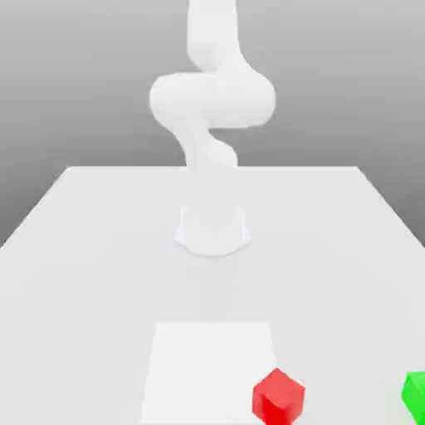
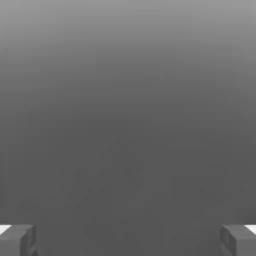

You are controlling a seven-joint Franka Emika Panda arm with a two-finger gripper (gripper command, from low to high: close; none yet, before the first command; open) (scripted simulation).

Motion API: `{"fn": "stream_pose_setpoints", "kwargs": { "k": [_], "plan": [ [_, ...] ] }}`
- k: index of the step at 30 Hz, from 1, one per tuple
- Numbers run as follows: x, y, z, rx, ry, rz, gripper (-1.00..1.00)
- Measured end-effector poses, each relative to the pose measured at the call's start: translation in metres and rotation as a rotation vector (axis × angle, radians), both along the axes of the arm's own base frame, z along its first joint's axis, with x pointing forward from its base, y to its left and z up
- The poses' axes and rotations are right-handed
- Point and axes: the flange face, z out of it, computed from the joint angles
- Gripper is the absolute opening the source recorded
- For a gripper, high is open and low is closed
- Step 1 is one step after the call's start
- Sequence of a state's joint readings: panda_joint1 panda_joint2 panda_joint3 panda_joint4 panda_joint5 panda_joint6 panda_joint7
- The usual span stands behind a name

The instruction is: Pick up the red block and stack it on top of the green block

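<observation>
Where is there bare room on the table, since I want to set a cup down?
In the exterior view, the table is bare between the arm's base and the white square, and between the red block and green block. It is crowded where the red block meets the square's corner.

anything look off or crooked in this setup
Nothing looks spilled or damaged. The red block sits turned at an angle by the white square's corner, and the green block is cut off by the exterior view's right edge.
</observation>
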State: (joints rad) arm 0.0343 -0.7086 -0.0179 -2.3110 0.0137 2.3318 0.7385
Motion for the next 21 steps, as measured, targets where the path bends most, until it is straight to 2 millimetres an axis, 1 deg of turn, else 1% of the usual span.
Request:
{"fn": "stream_pose_setpoints", "kwargs": {
  "k": [2, 5, 8, 11, 13, 16, 20, 21],
  "plan": [
    [0.026, 0.005, -0.032, -0.016, 0.058, 0.056, 0.0],
    [0.059, 0.015, -0.08, -0.041, 0.14, 0.134, 0.0],
    [0.085, 0.026, -0.132, -0.068, 0.22, 0.212, 0.0],
    [0.104, 0.039, -0.186, -0.098, 0.298, 0.289, 0.0],
    [0.114, 0.047, -0.223, -0.119, 0.35, 0.34, 0.0],
    [0.122, 0.059, -0.279, -0.153, 0.427, 0.416, 0.0],
    [0.122, 0.077, -0.354, -0.205, 0.529, 0.526, 0.0],
    [0.121, 0.079, -0.372, -0.218, 0.554, 0.549, 0.0]
  ]
}}
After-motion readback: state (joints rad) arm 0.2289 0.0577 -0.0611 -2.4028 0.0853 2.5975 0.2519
